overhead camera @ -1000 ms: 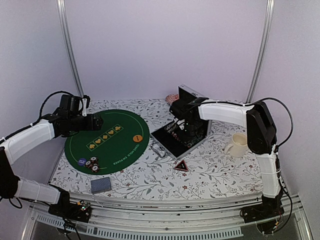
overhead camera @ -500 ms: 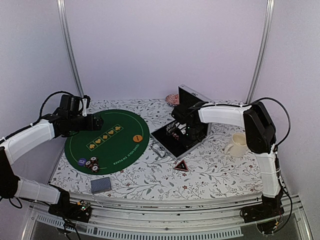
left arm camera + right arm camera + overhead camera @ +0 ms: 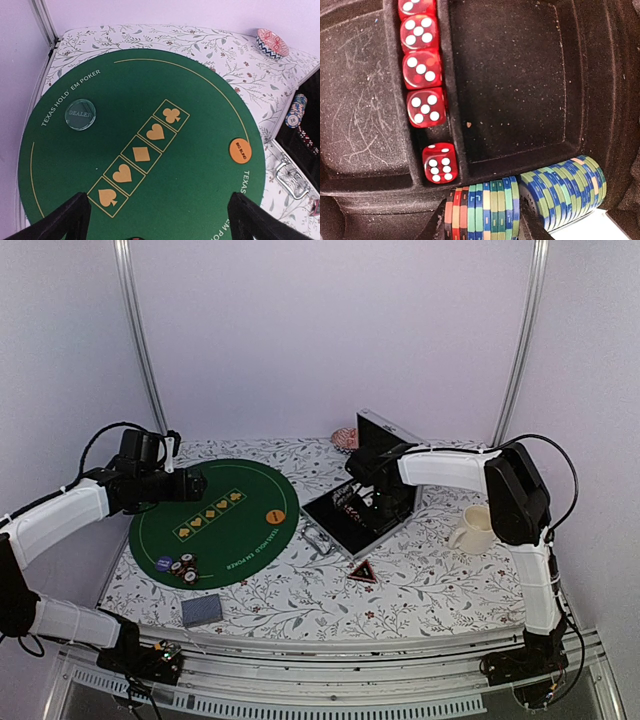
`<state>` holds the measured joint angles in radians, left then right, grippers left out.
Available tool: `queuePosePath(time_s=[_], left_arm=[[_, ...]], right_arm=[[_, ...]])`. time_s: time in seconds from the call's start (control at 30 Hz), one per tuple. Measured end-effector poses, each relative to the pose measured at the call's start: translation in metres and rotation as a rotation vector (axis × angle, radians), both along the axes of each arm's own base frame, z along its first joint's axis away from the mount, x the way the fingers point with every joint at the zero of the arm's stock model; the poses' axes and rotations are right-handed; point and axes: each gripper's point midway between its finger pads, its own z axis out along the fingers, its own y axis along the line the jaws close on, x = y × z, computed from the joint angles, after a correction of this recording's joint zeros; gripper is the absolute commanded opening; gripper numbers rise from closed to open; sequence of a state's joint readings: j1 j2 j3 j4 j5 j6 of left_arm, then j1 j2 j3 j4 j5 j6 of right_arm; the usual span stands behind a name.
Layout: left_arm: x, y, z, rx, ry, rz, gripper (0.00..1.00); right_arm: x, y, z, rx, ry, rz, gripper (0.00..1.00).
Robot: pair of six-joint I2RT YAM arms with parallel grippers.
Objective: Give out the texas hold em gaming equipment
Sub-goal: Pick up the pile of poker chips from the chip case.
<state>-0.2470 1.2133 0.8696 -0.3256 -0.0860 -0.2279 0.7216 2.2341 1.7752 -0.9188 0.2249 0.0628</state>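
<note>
My right gripper (image 3: pixel 482 226) is down inside the black-lined case (image 3: pixel 325 532), its two fingers pressed against the ends of a short row of striped poker chips (image 3: pixel 482 210). A second row of blue-green chips (image 3: pixel 565 192) lies just to the right of it. My left gripper (image 3: pixel 157 220) hovers open over the green poker mat (image 3: pixel 200 180), holding nothing. An orange button (image 3: pixel 239 150) rests on the mat's right side. A few chips (image 3: pixel 182 567) sit at the mat's near edge, and a grey-blue card deck (image 3: pixel 202 611) lies on the table in front of it.
Red dice (image 3: pixel 422 70) fill a slot in the case beside an empty square compartment. A clear dealer disc (image 3: pixel 80 114) lies on the mat. A cream mug (image 3: pixel 474 530) stands right of the case, a red triangle (image 3: pixel 363 572) in front of it, a patterned bowl (image 3: pixel 345 437) behind.
My right gripper has dropped lower into the case and narrowed its jaws onto the chip row. The left arm has stayed still.
</note>
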Motion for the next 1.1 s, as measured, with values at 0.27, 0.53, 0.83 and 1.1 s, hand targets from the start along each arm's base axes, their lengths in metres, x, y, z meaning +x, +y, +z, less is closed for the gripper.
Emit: queuePosePath(time_s=[0.27,0.53,0.83,1.1], left_arm=[[0.0,-0.001,0.0,-0.004,0.001,-0.006,0.98],[-0.002,-0.018,0.01,-0.061,-0.046,-0.094,0.87],[-0.069,-0.135,0.087,-0.069,-0.345,-0.605,0.96],[-0.143,-0.236,0.079,0.168,-0.463,-1.024,0.98]], right_arm=[[-0.001,0.002,0.002,0.02,0.007,-0.011,0.02],[-0.012,0.023,0.061,0.218,0.004,-0.02,0.02],[-0.057,0.081,0.167,0.711,0.055,0.095,0.02],[-0.119,0.137,0.183,0.972,0.265,0.215,0.02]])
